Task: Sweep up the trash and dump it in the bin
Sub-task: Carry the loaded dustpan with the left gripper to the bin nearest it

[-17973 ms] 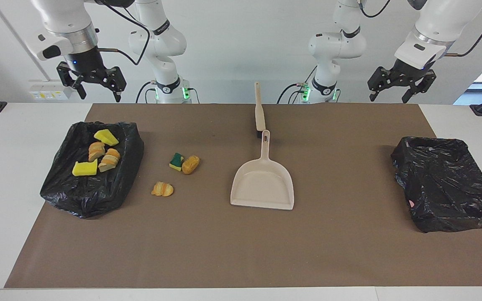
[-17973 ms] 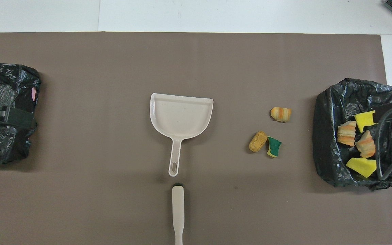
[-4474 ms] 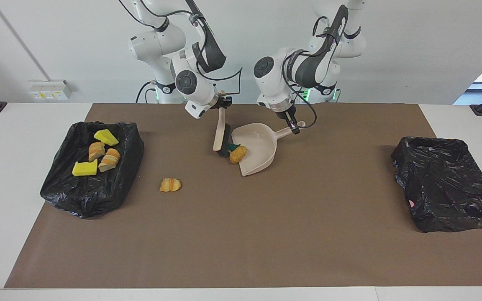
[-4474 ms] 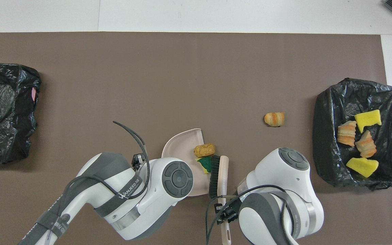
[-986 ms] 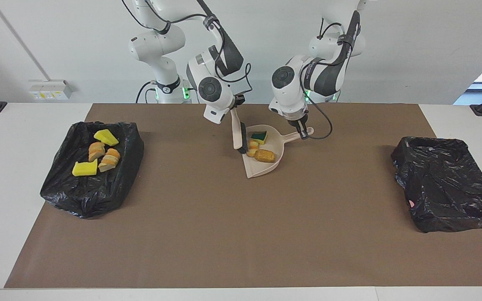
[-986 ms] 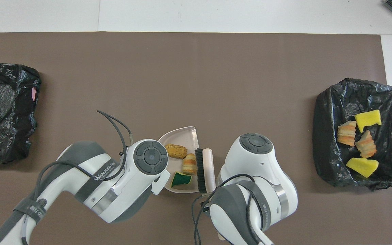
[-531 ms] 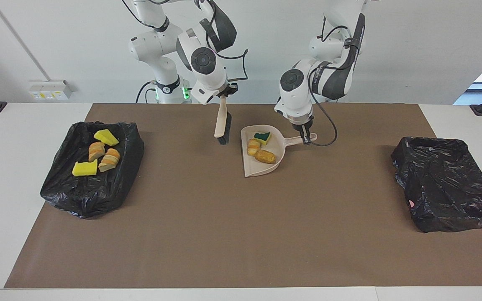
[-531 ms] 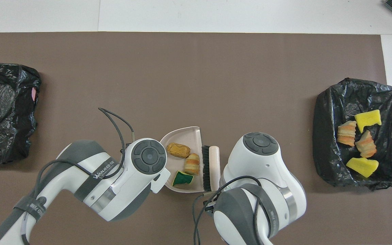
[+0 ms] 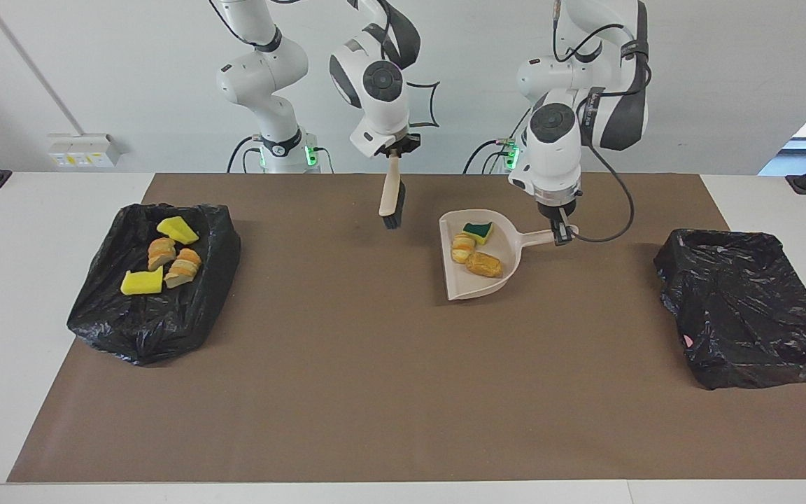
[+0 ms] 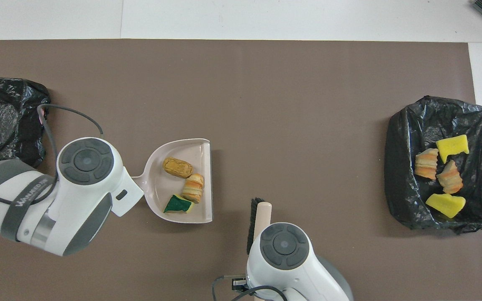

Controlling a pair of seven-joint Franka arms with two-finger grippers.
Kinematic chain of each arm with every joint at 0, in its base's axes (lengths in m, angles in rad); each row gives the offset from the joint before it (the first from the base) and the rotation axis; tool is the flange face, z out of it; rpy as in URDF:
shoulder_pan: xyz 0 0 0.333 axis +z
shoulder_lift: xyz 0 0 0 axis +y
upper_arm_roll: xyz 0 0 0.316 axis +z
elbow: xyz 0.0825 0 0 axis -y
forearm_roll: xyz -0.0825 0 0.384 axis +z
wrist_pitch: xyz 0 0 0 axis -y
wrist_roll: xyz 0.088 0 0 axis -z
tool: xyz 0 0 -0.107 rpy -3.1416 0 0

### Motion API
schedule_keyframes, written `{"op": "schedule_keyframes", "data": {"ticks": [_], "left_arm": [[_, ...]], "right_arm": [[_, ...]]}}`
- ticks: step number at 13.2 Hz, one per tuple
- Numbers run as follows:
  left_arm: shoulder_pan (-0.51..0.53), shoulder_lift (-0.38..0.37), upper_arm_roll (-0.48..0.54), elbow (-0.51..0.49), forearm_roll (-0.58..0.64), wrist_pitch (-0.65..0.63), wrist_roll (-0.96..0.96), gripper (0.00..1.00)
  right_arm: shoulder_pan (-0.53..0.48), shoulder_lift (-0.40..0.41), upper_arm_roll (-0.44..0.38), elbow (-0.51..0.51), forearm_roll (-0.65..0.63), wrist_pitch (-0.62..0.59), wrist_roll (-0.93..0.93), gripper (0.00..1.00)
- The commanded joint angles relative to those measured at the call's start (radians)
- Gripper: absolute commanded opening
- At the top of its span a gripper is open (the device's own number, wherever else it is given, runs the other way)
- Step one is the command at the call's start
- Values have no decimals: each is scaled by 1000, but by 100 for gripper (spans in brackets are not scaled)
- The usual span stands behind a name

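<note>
- Left claw (image 9: pixel 562 233) is clamped on the handle tip of the beige plastic dustpan (image 9: pixel 497 278), which I hold raised over the brown mat (image 9: pixel 375 392) on the bench, mouth facing the right arm's end.
- In the pan: a green-and-yellow sponge (image 9: pixel 478 231) nearest the robots, a striped orange croissant piece (image 9: pixel 462 247) next to it, and a brown bread-like lump (image 9: pixel 484 264) farthest from the robots. All three lie inside the pan wall in the overhead view.
- Right claw (image 9: pixel 394 149) grips the top of the beige black-bristled brush (image 9: pixel 392 199), which hangs bristles down above the mat, apart from the pan.
- No loose trash shows on the mat.
- Black-bagged bin (image 9: pixel 753 308) at the left arm's end looks empty of trash; I see only a small pink spot on its liner.
- A second black-bagged bin (image 9: pixel 123 329) at the right arm's end holds two yellow sponge chunks (image 9: pixel 141 282) and two orange pastry bits (image 9: pixel 183 268).
- My read: sweeping is done, and I am in the carry-to-dump step.
- Next move, as I judge it: carry the pan level to the near-empty bin, get the mouth past its rim, then tip. The pan's open edge is the risk; any early tilt could roll the bread lump out.
- Right arm can wait with the brush.
</note>
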Motion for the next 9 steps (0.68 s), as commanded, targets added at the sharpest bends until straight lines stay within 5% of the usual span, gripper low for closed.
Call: {"op": "schedule_keyframes", "data": {"ticks": [1, 9], "left_arm": [[-22, -69, 122, -25, -7, -11, 52, 0], [-12, -86, 509, 17, -41, 73, 300, 0]], "right_arm": [[20, 69, -3, -11, -13, 40, 16, 0], [61, 132, -1, -17, -7, 44, 17, 0]]}}
